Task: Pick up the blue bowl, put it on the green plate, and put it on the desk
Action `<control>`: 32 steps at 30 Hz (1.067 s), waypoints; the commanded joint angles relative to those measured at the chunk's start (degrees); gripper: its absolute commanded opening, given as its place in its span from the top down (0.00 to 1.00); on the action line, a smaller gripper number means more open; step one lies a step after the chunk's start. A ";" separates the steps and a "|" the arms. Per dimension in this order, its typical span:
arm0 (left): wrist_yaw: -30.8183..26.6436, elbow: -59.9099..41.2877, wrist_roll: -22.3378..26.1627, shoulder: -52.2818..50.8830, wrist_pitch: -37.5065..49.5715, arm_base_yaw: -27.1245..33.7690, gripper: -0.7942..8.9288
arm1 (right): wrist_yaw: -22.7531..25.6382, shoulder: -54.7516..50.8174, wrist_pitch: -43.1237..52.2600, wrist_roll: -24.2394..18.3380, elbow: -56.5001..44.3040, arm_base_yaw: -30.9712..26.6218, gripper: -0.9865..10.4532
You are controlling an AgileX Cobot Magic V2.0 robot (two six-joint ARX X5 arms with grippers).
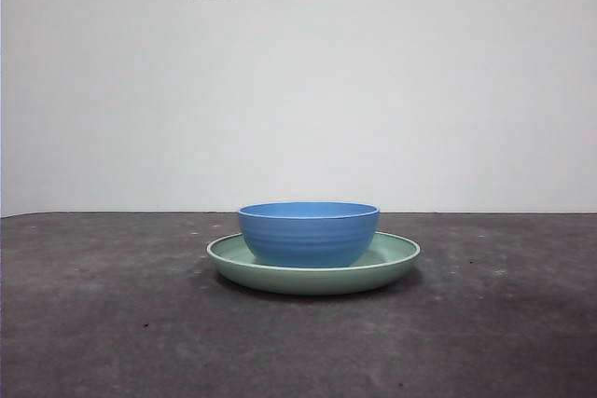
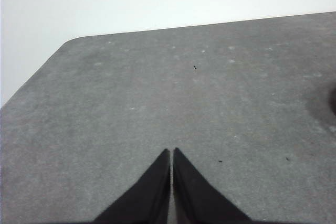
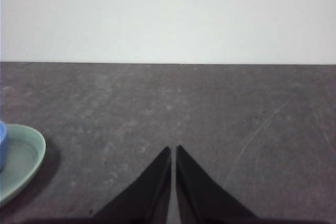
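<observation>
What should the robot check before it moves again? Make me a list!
1. Blue bowl sits in the green plate, upright: ok.
2. Green plate lies flat on the desk: ok.
3. Left gripper is empty, jaws shut, away from the dishes: ok, but it must open before any grab.
4. Right gripper is empty, jaws shut, with the plate's edge showing at the side of its view: ok, same note.
5. Nothing is in the way around the bowl in the front view: ok.
6. Which arm reaches the bowl more easily: cannot tell for sure; the right one seems nearer.
</observation>
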 commanded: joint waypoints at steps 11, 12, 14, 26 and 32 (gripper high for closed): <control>-0.02 -1.18 -0.15 -0.13 -0.50 0.11 0.91 | 0.31 -2.12 -5.05 0.85 -2.45 -0.13 0.90; 0.00 -1.18 -0.15 -0.13 -0.50 0.11 0.91 | 0.31 -2.12 -6.54 0.83 -2.45 -0.13 0.90; 0.00 -1.18 -0.15 -0.13 -0.50 0.11 0.91 | 0.42 -2.12 -7.58 1.03 -2.45 -0.13 0.90; 0.00 -1.18 -0.15 -0.13 -0.50 0.11 0.91 | 0.22 -2.12 -6.03 1.01 -2.38 -0.11 0.90; -0.02 -1.18 -0.15 -0.13 -0.50 0.11 0.91 | 0.20 -2.12 -6.03 1.01 -2.38 -0.11 0.90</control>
